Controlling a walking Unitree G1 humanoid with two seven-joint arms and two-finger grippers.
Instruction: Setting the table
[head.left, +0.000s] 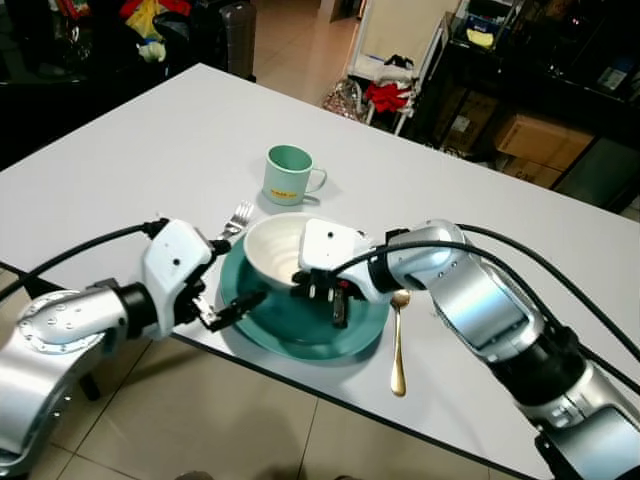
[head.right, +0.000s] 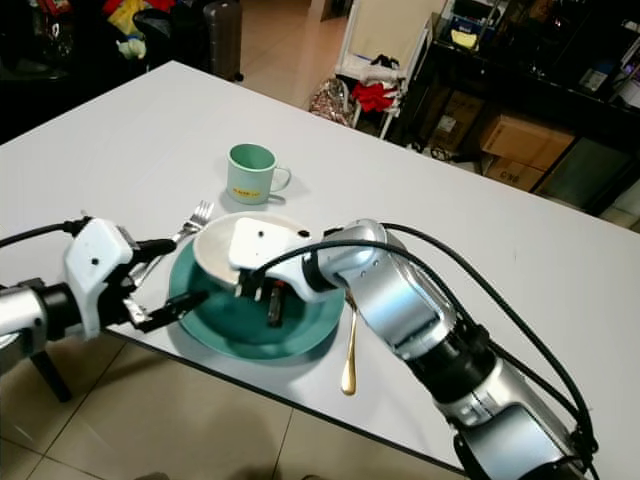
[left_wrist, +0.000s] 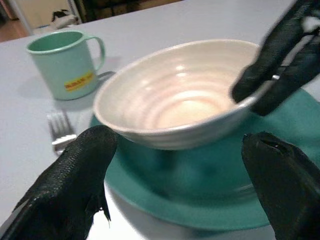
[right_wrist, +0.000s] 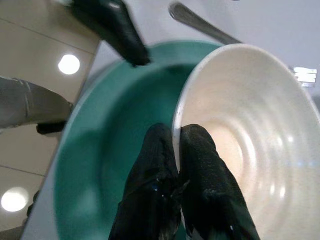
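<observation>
Head views: white bowl (head.left: 272, 248) is held tilted above a teal plate (head.left: 300, 320) near the desk's (head.left: 150, 150) front edge. Right tool (head.left: 320, 290) is clamped on the bowl's near rim, one finger inside, one outside. Left tool (head.left: 225, 312), fingers apart, hovers at the plate's left edge. Fork (head.left: 238, 218) lies left of the plate, gold spoon (head.left: 398, 345) right, green mug (head.left: 288, 176) behind.

L wrist view: bowl straight ahead between the spread fingers (left_wrist: 75, 170), not touching.

R wrist view: fingers (right_wrist: 200, 150) pinch the rim; bowl's underside is lifted off the plate.

Likely next: level the bowl; right arm is nearer.
</observation>
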